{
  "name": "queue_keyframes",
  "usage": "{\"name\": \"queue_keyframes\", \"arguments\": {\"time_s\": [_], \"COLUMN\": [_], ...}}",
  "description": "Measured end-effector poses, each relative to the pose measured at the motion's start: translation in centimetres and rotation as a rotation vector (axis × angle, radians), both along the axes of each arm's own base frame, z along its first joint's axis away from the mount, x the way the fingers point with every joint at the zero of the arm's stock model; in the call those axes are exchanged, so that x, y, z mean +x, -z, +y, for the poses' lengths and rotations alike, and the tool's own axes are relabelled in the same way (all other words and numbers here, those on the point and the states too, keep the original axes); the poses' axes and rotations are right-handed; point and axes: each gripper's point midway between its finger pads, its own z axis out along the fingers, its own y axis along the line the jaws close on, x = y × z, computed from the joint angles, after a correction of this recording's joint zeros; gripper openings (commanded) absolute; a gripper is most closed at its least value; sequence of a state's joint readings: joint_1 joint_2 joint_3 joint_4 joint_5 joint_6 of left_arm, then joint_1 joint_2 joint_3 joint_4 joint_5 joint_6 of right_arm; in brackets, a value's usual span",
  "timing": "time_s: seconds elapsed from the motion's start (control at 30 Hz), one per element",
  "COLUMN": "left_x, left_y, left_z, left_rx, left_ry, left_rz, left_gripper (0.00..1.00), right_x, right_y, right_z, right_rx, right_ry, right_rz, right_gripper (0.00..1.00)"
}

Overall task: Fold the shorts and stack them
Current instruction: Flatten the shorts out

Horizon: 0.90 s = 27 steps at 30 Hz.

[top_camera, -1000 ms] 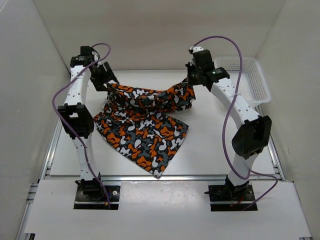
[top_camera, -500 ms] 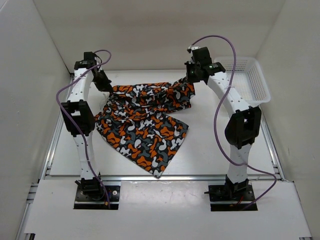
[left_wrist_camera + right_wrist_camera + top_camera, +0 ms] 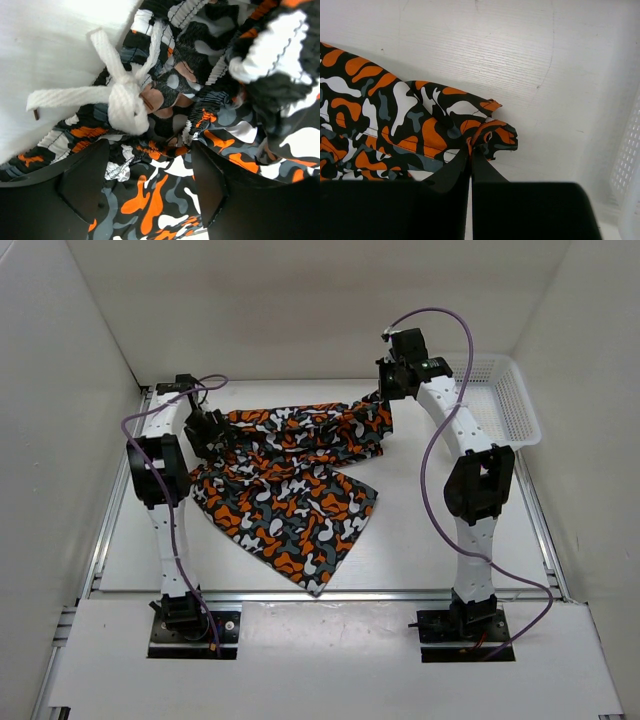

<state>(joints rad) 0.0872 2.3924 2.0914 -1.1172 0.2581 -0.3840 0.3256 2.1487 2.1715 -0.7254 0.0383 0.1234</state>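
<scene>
White walls box in a white counter (image 3: 430,540) where the camouflage shorts (image 3: 290,500) lie spread between two arms, waistband at the left end, one leg trailing toward the near edge. Right claw (image 3: 471,147) is pinched tight on a corner of the fabric. Left claw (image 3: 148,150) stands wide apart over the bunched waistband and the drawstring (image 3: 122,102) knot, gripping nothing. The likely risk: a pull from the right alone would drag and skew the cloth, and a left closure here could catch the cord or several layers, spoiling the fold.
</scene>
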Motion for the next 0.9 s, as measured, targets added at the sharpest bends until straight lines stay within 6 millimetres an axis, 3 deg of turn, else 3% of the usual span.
{"name": "queue_keyframes", "arguments": {"time_s": [0.1,0.2,0.27,0.3,0.33,0.43,0.5,0.67,0.73,0.77,0.83,0.9], "left_x": [0.1,0.0,-0.1,-0.1,-0.1,-0.2,-0.2,0.1,0.2,0.2,0.2,0.2], "left_y": [0.1,0.2,0.3,0.4,0.5,0.6,0.7,0.5,0.4,0.4,0.4,0.4], "left_z": [-0.2,-0.4,-0.7,-0.9,-1.1,-1.7,-2.0,-2.4,-2.3,-2.3,-2.3,-2.2], "left_rx": [0.004,0.013,0.022,0.029,0.040,0.078,0.095,0.102,0.102,0.102,0.100,0.102], "left_ry": [0.021,0.046,0.064,0.075,0.086,0.123,0.135,0.145,0.143,0.142,0.138,0.141], "left_rz": [-0.006,-0.009,-0.010,-0.009,-0.009,-0.012,-0.013,-0.023,-0.027,-0.027,-0.025,-0.025], "left_gripper": [0.76,0.69,0.42,0.34,0.32,0.61,0.68,0.68,0.58,0.36,0.13,0.10], "right_x": [-0.1,-0.1,-0.1,-0.1,-0.2,-0.2,-0.2,-0.2,-0.3,-0.3,-0.3,-0.4], "right_y": [0.1,0.1,0.1,0.1,0.2,0.2,0.3,0.3,0.4,0.5,0.6,0.7], "right_z": [-0.2,-0.2,-0.2,-0.2,-0.2,-0.2,-0.3,-0.4,-0.4,-0.5,-0.5,-0.6], "right_rx": [-0.002,-0.002,-0.002,-0.003,-0.003,-0.004,-0.005,-0.006,-0.007,-0.010,-0.011,-0.014], "right_ry": [0.003,0.002,0.002,0.002,0.002,0.003,0.004,0.006,0.006,0.008,0.009,0.010], "right_rz": [0.007,0.008,0.008,0.009,0.010,0.013,0.016,0.018,0.019,0.021,0.025,0.030], "right_gripper": [0.00,0.00,0.00,0.00,0.00,0.00,0.00,0.00,0.00,0.00,0.00,0.00]}}
